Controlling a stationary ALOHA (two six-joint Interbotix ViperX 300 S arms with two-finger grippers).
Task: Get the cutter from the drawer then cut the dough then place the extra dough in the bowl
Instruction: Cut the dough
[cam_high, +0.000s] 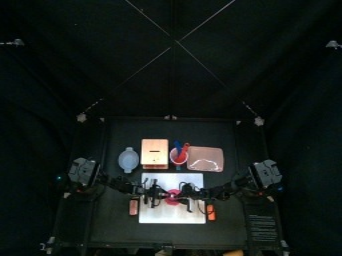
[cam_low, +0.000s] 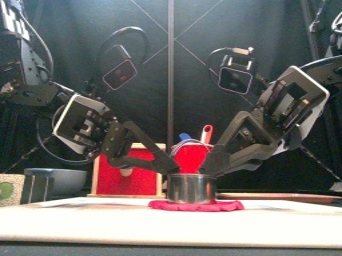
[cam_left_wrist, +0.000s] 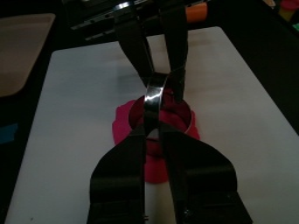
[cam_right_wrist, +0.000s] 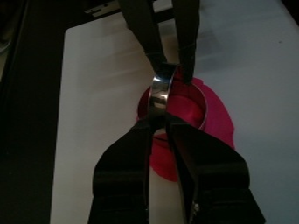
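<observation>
Both left hand and right hand pinch the cutter atop dough.

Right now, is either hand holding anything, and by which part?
The left hand and the right hand each seem to pinch the cutter by its handle, on opposite sides; it stands on the dough.
</observation>
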